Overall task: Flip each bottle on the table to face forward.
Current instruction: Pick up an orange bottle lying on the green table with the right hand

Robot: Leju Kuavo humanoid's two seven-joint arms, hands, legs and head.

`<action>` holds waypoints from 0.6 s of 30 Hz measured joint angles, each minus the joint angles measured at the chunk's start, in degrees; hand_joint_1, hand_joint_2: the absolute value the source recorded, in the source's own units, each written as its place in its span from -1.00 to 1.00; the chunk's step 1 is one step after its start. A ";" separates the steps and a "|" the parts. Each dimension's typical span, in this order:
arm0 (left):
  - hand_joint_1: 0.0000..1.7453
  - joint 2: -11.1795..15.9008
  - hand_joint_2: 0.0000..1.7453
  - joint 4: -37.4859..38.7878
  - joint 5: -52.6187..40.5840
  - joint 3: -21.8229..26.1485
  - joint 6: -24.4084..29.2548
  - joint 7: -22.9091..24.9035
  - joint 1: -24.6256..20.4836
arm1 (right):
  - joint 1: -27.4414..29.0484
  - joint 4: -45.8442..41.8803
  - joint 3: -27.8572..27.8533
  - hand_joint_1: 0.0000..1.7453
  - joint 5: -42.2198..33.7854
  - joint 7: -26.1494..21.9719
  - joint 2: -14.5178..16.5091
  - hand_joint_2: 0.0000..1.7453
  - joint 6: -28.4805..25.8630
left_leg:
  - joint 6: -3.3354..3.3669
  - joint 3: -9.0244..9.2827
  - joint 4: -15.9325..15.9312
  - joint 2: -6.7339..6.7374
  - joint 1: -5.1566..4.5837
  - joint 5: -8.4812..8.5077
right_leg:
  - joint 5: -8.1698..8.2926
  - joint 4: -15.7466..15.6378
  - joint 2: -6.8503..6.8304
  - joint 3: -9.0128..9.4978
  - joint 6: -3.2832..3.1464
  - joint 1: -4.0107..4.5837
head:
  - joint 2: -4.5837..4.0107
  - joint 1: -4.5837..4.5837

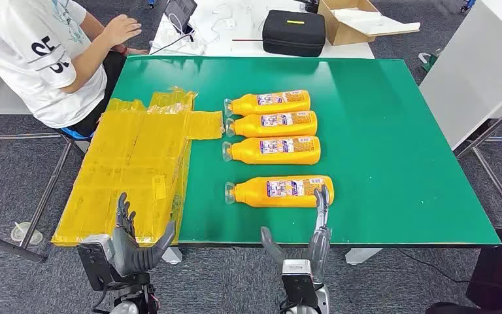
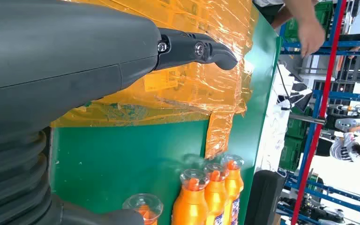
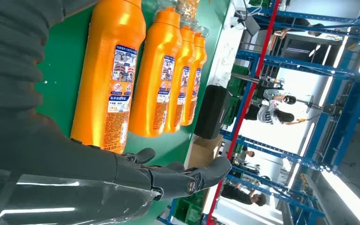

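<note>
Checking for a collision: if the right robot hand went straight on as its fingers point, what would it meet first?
Probably the nearest orange bottle: the right robot hand already reaches its base end, though contact is unclear.

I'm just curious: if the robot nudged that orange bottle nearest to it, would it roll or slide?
The nearest orange bottle lies on its side, so a sideways nudge would probably roll it somewhat. It looks full, so likely fairly heavy. Its smooth plastic may slip against the right hand.
</note>
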 joint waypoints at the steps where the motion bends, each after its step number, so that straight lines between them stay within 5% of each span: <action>1: -1.00 0.00 1.00 0.01 0.00 0.00 0.00 0.00 -0.04 | 0.00 0.00 0.00 -1.00 0.00 0.00 0.00 1.00 0.00 | 0.00 0.00 0.00 0.00 0.00 0.00 | 0.00 0.00 0.00 0.00 0.00 0.00 | 0.00 0.00; 18: -1.00 -0.02 1.00 0.02 -1.18 -0.03 0.16 -0.02 -0.77 | -0.10 -0.02 -0.24 -1.00 1.98 0.00 0.00 1.00 0.00 | 0.00 0.00 0.00 0.00 0.00 0.00 | 0.00 0.00 0.00 0.00 0.00 0.00 | 0.00 0.00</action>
